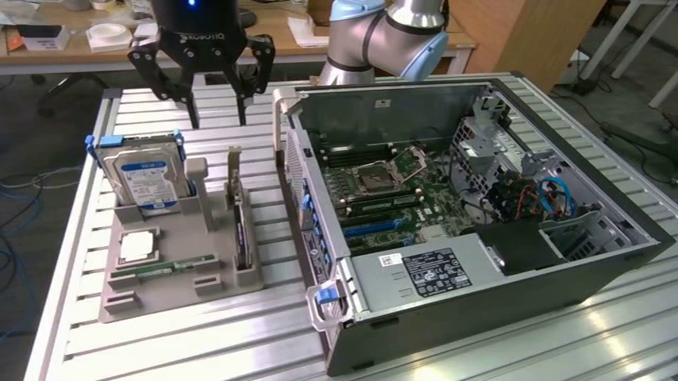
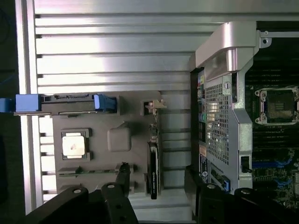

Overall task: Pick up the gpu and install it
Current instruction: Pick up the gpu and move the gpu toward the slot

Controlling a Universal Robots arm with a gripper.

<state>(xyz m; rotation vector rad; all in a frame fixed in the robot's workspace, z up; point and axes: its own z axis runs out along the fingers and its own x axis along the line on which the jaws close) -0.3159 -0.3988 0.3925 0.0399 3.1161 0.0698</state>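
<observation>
The gpu (image 1: 240,208) stands on its long edge in a slot on the grey holder tray (image 1: 202,262), on the side of the tray nearest the case. In the wrist view the gpu (image 2: 153,161) appears edge-on as a thin dark strip with its metal bracket toward the far end. My gripper (image 1: 217,119) hangs open above the far end of the tray, well clear of the card, with nothing between its fingers. The black fingers (image 2: 117,196) spread to either side of the card's line. The open computer case (image 1: 477,198) lies at the exterior view's right, its motherboard (image 1: 387,190) exposed.
On the same tray, a hard drive with a blue label (image 1: 148,178) stands upright, with a processor chip (image 1: 138,246) lying flat and a green memory stick (image 1: 159,268) standing on its long edge. The slatted metal table (image 1: 190,349) carries everything. A desk with clutter stands behind.
</observation>
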